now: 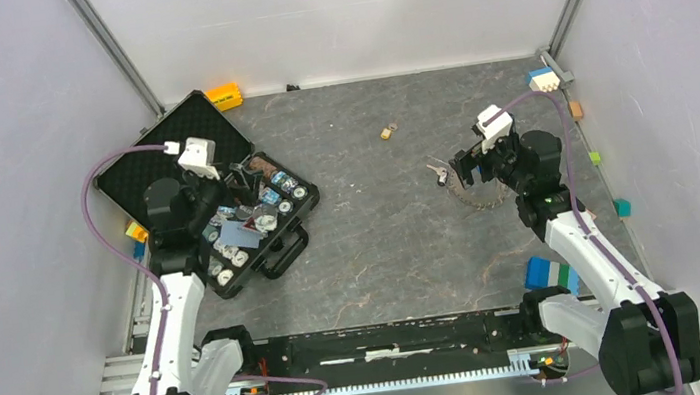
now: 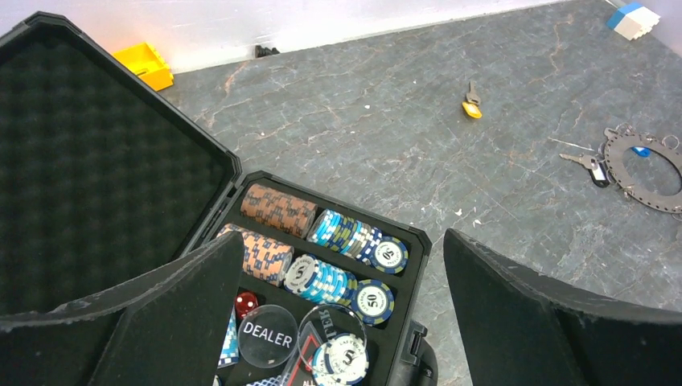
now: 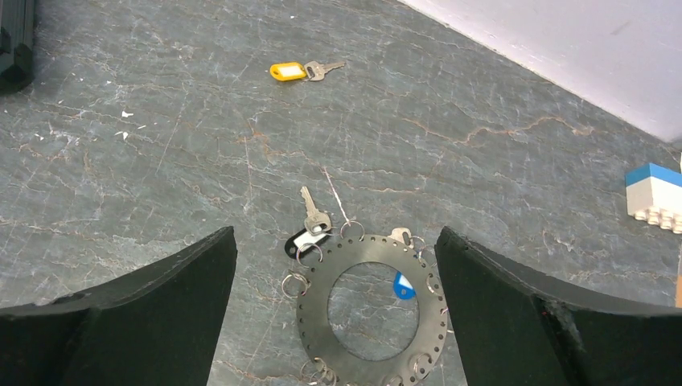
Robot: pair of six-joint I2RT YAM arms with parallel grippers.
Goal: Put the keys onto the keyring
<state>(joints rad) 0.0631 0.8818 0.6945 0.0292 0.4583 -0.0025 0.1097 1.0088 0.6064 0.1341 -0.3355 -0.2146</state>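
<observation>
Right gripper (image 3: 336,233): jaws wide apart, nothing between them. It hovers over the keyring (image 3: 314,314), a flat dark-grey perforated metal ring with small split rings along its rim, lying flat on the grey stone-pattern table (image 3: 161,121).

Blue-tagged key (image 3: 404,285): lies across the keyring's rim, its tag in the central hole.

Black-tagged silver key (image 3: 310,229): touches the keyring's outer edge on the far-left side. Cannot tell whether either key is threaded on.

Yellow-tagged silver key (image 3: 293,71): lies loose, well apart from the keyring, on its far side from the arm bases.

Left gripper (image 2: 342,241): jaws apart and empty, above the open black case (image 2: 104,177) of poker chips, well to the left of the keyring.
</observation>
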